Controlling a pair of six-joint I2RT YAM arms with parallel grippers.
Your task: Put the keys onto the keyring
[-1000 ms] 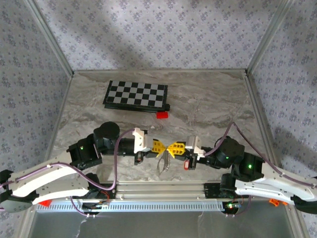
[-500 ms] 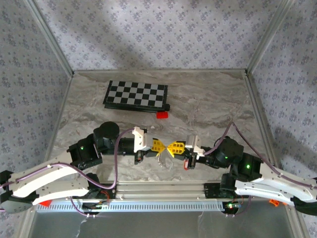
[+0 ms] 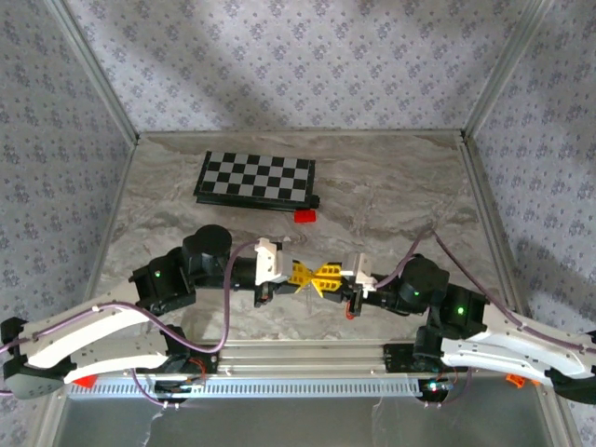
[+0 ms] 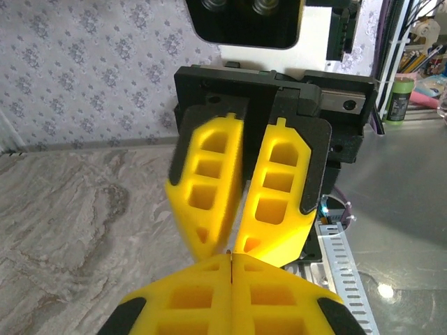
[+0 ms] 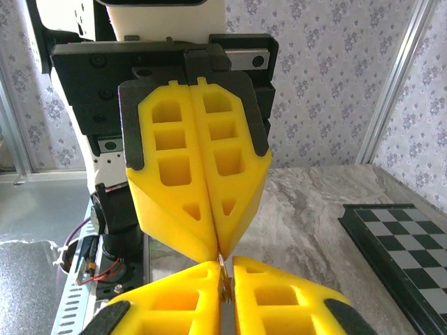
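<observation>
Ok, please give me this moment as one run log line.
step: threading, likely | left gripper: shut | right gripper: opening | contact: tip to tip | red block: beside checkerboard

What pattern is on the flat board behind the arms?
The flat rectangular board shows black-and-pale checks, clearest in the top external view.

Bright, diffuse illumination throughout; soft diagonal shadows are cast across the rear wall [image 3: 279, 74]; the frames are rendered sharply.
</observation>
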